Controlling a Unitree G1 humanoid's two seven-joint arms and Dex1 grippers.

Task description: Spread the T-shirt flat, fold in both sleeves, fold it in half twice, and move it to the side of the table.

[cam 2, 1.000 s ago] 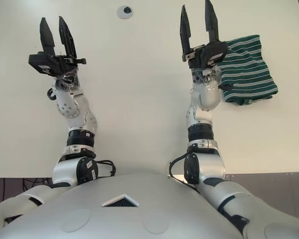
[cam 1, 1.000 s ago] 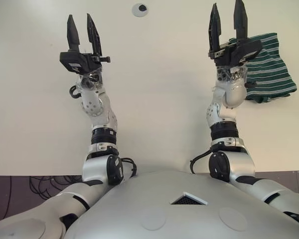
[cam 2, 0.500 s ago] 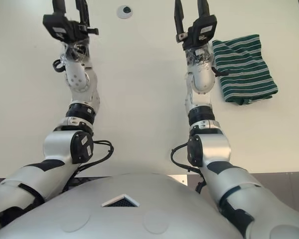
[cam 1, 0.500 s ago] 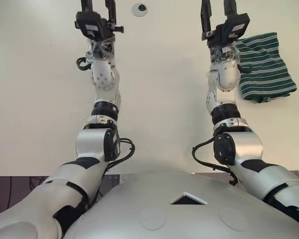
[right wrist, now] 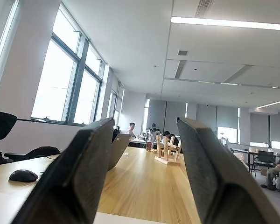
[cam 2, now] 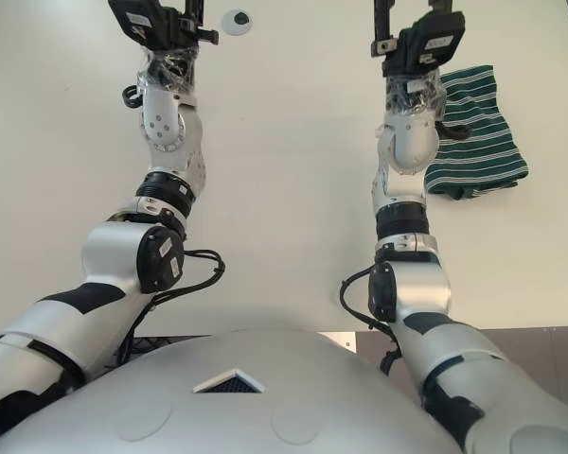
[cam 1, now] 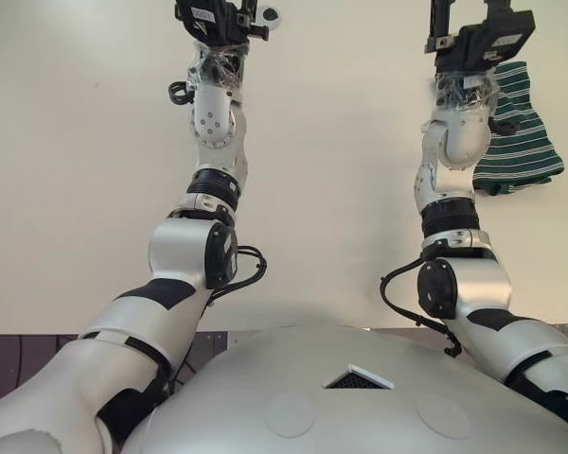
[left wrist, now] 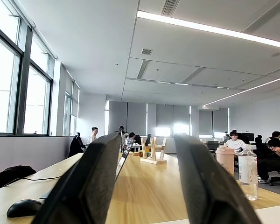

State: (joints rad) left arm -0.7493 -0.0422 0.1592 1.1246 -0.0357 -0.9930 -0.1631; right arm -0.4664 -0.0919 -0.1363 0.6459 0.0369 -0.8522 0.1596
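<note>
The left gripper (left wrist: 147,136) holds its two dark fingers (left wrist: 84,186) partly open, with nothing between them. The right gripper (right wrist: 145,120) also stands with its fingers (right wrist: 70,186) parted and empty. Past both pairs of fingers runs a long wooden desk (right wrist: 144,182) with a computer mouse (right wrist: 23,175) on it. Both arms are stretched forward over the white table (cam 1: 76,142). The T-shirt (cam 1: 521,132), green with thin white stripes, lies folded in a compact bundle at the table's right side, just beside the right wrist and partly hidden by it. A small round disc (cam 2: 237,21) sits in the tabletop near the left gripper's base.
</note>
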